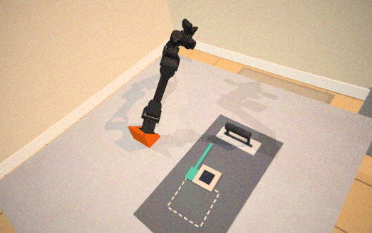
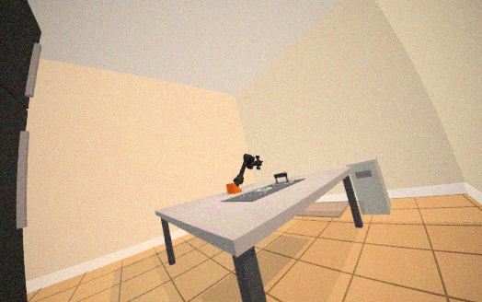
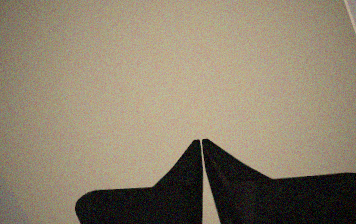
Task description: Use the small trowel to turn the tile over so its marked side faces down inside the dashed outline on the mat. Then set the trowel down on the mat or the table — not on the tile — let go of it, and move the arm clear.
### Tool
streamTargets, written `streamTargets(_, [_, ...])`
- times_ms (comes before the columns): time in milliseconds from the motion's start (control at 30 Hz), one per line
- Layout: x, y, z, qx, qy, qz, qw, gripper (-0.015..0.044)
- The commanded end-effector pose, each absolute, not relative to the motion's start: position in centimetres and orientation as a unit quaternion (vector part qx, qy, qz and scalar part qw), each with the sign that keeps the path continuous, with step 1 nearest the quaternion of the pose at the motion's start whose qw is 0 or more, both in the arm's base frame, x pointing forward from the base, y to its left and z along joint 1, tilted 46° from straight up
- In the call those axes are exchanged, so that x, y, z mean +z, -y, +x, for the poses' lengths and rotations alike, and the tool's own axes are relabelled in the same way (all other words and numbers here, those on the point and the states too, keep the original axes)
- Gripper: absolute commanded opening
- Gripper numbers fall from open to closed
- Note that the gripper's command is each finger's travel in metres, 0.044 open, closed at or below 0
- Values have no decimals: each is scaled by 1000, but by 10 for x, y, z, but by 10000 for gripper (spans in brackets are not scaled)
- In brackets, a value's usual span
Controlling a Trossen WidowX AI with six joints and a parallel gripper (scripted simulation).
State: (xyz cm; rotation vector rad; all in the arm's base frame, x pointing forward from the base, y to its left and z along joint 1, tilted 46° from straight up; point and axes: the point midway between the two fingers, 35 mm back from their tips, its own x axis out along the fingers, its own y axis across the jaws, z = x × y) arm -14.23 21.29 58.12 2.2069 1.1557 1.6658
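The dashed outline (image 1: 172, 199) lies on the dark mat (image 1: 149, 212) (image 2: 246, 199), near the end of the strip. Across its far edge is the tile (image 1: 197, 182), mostly outside the outline, its dark marked square facing up. Just beside it the teal trowel (image 1: 192, 173) lies on the mat, blade by the tile, handle pointing away. Farther along sits a black-handled float (image 1: 238, 133) (image 2: 281, 177). The arm (image 1: 170, 62) (image 2: 242, 172) rises from its orange base (image 1: 150, 141) (image 2: 233, 189) on the counter (image 1: 89, 156) (image 2: 198, 214). Its fingers (image 1: 186, 24) (image 2: 258, 163) are together, tips nearly touching, holding nothing, raised well apart from the trowel.
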Motion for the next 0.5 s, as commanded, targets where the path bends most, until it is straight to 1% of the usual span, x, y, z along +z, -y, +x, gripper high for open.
streamTargets(0, [581,-213,-142,554,-385,734,72,0])
streamTargets(233, [581,-213,-142,554,-385,734,72,0])
streamTargets(367, [581,-213,-142,554,-385,734,72,100])
streamTargets(467, [581,-213,-142,554,-385,734,72,100])
